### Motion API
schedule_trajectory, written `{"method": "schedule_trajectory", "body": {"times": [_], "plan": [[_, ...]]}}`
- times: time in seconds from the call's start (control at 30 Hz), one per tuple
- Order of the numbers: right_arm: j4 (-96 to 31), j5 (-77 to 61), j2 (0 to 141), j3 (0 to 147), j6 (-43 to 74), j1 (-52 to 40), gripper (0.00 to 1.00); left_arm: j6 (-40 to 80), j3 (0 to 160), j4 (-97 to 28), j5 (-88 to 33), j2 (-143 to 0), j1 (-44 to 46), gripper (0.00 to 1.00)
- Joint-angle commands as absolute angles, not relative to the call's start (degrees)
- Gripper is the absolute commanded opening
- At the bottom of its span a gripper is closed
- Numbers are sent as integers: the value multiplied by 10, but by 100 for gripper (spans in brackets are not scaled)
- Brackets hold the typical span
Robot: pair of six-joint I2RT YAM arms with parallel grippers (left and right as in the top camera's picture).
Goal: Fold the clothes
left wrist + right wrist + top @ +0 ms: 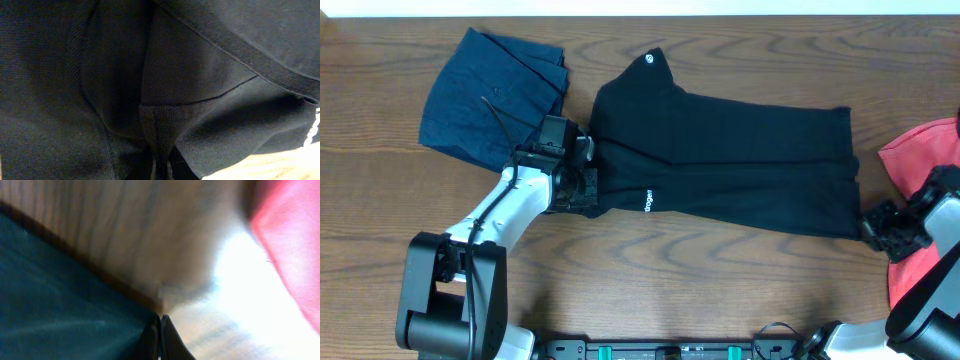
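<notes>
A black garment (740, 160) with small white lettering lies spread across the middle of the table. My left gripper (582, 168) is at its left end; in the left wrist view the jaws (161, 167) are shut on a pinched fold of the black mesh fabric (210, 100). My right gripper (870, 226) is at the garment's lower right corner. In the blurred right wrist view its fingers (160, 330) are pressed together at the corner of the dark cloth (65, 310).
A folded navy garment (490, 95) lies at the back left, close behind my left arm. A red garment (920, 160) lies at the right edge, also seen in the right wrist view (295, 245). Bare wood table (720, 280) shows along the front.
</notes>
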State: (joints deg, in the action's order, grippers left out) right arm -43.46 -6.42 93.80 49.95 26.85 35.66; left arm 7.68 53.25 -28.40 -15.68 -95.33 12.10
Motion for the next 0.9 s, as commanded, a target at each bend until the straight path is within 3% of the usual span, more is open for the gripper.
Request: {"method": "schedule_trajectory", "body": {"times": [0.0,0.3,0.7,0.77,0.87], "plan": [[-464,17,940,540,299,363,1,76,543,-294,-125,-946,119,6],[-484,76,940,543,313,363,1,64,550,-297,-123,-942,119,6],[-474,88,940,543,323,364,1,-4,590,-299,-23,-928,119,6],[-475,87,940,543,323,364,1,-4,590,-303,-23,-928,119,9],[-476,83,940,543,323,364,1,-4,590,-319,-23,-928,119,30]]}}
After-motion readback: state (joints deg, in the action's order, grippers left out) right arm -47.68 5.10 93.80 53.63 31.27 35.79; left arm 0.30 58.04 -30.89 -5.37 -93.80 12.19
